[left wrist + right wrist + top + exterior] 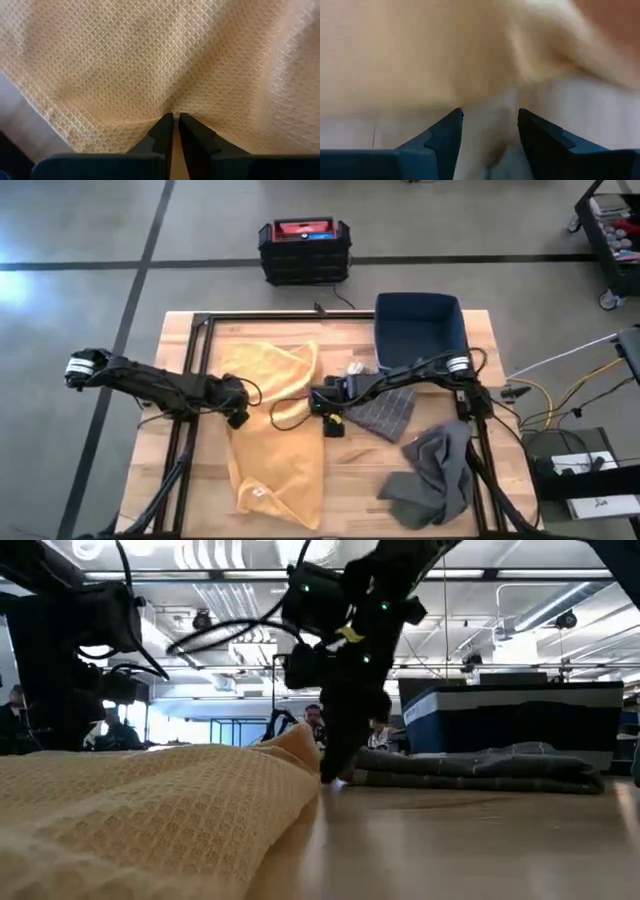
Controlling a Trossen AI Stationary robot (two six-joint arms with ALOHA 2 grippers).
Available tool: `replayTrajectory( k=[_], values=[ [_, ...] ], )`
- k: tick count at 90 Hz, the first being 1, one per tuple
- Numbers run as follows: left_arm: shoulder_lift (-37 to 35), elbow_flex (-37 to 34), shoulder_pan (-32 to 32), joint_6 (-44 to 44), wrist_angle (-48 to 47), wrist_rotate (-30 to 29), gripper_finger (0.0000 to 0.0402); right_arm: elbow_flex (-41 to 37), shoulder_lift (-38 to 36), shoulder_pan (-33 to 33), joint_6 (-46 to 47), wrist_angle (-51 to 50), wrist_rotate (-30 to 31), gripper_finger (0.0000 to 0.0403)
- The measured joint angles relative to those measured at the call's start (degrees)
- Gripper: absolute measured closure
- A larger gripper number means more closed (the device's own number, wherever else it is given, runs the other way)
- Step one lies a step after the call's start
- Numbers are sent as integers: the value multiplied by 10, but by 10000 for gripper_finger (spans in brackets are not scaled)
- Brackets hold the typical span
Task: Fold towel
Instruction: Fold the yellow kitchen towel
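Observation:
A yellow waffle-weave towel (275,435) lies along the middle of the table, its far part rumpled and folded over. My left gripper (238,418) is at the towel's left edge, shut on the cloth (165,75). My right gripper (332,427) stands open at the towel's right edge, its fingertips down near the tabletop (335,772). In the right wrist view the towel (445,55) is a blur just beyond the open fingers (490,117). My left gripper pinches the towel between its two fingertips (173,116), close to the towel's left edge (60,120). The cloth puckers into small creases at the pinch (172,107). One layer or several, I cannot tell. The towel around the pinch lies on the table. My right gripper: I cannot tell whether it touches the towel.
A folded dark checked cloth (385,410) and a crumpled grey cloth (435,475) lie at the right of the table. A dark blue bin (420,330) stands at the far right. A black crate (305,248) sits on the floor beyond the table.

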Motion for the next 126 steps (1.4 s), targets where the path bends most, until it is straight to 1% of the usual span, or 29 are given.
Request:
replayTrajectory(
  k=[7,13,18,24,28,33,37,45,54,63,70,75,80,87,93,102,107,118,121,126],
  values=[
    [-3,1,0,3,9,-1,381,8,12,2,-6,42,-7,238],
    [-4,0,0,8,20,-2,381,15,16,4,-12,58,-13,244],
    [-3,0,0,9,38,-2,381,30,17,5,-12,110,-26,248],
    [-3,-1,0,14,48,-2,381,42,12,7,-12,142,-41,253],
    [-3,-1,0,17,53,-2,381,52,11,8,-8,190,-53,256],
    [-4,-1,0,20,62,-2,381,55,11,9,-3,226,-64,259],
    [-4,-1,0,22,64,-2,381,55,15,10,4,274,-66,261],
    [-5,-1,0,26,74,3,381,55,33,10,9,347,-72,267],
    [-6,4,0,32,87,19,381,56,67,9,22,389,-71,274],
    [-7,22,-5,31,95,51,381,61,99,8,33,369,-71,282],
    [-11,47,-22,28,96,78,381,69,106,8,33,341,-71,288],
    [-12,69,-45,25,101,76,381,79,106,8,27,327,-71,292],
    [-14,85,-73,25,107,61,381,87,102,8,19,297,-71,296],
    [-9,90,-110,23,142,41,381,100,96,8,6,264,-71,301],
    [-1,75,-141,14,183,27,381,118,95,8,4,261,-71,304],
    [25,43,-166,-4,229,12,381,144,101,8,4,269,-71,305],
    [39,23,-172,-25,231,-3,381,159,117,8,3,275,-71,304],
    [70,-20,-175,-63,225,-24,381,165,163,9,6,238,-69,301],
    [77,-25,-175,-68,230,-28,381,170,166,9,11,230,-69,300],
    [86,-36,-175,-79,230,-31,381,170,161,9,21,190,-70,301]
  ],
)
